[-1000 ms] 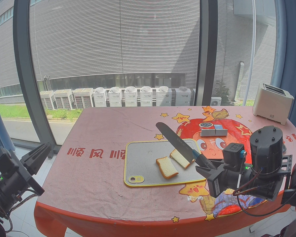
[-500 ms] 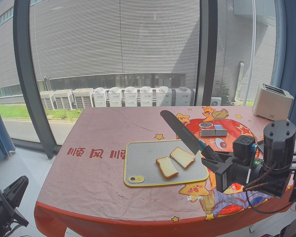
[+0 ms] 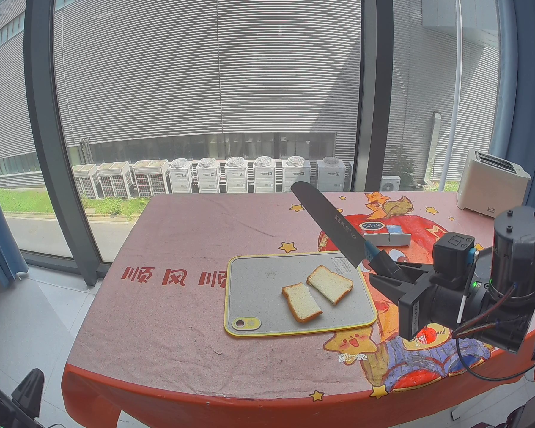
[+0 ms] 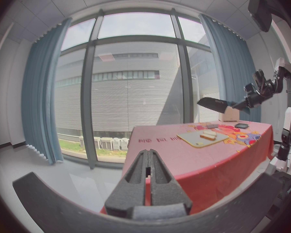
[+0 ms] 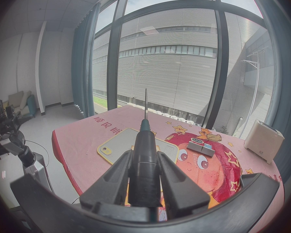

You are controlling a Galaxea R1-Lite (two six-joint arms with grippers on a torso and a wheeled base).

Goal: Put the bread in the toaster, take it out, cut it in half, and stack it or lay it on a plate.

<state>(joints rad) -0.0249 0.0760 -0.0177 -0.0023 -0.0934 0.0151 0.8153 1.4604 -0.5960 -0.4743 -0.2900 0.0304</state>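
R end effector (image 3: 393,279) is pinching knife (image 3: 330,222), raised at right edge of board (image 3: 258,286); L end effector (image 4: 148,153) is sitting pressed together.

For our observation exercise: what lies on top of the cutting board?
A nearer bread half and a farther bread half lie flat, close together, on the cutting board; the surface beneath them is covered. The knife, in the right gripper, is held clear of it.
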